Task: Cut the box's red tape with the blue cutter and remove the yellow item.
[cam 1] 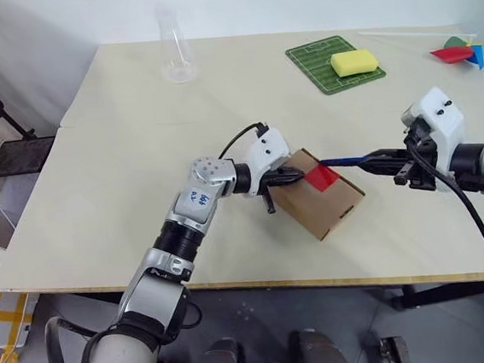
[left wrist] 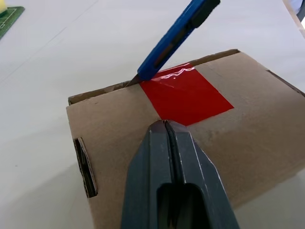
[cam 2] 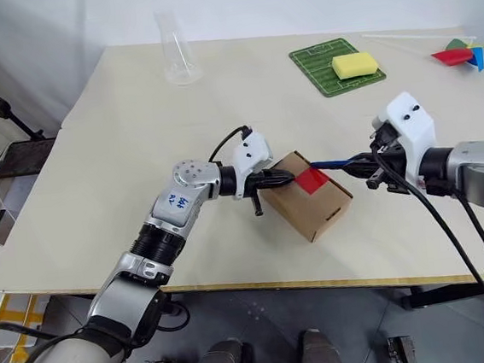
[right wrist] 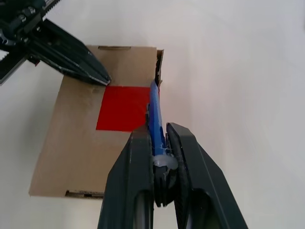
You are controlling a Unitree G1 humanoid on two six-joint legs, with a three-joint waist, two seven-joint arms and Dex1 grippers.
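The brown cardboard box (cam 1: 321,201) lies near the table's front edge, flaps closed, with the red tape (cam 1: 320,176) across its top seam. My left gripper (cam 1: 297,174) is shut, its fingertips pressed on the box top at the tape's near corner (left wrist: 164,123). My right gripper (cam 1: 375,161) is shut on the blue cutter (cam 1: 340,162). The cutter's tip (left wrist: 138,76) touches the box's edge where the tape (right wrist: 125,109) ends. The yellow item is in view.
A green pitch-patterned mat (cam 1: 333,63) with a pale yellow sponge block (cam 1: 354,62) sits at the back right. Coloured flat shapes (cam 1: 457,51) lie at the far right corner. A clear glass flask (cam 1: 175,46) stands at the back left.
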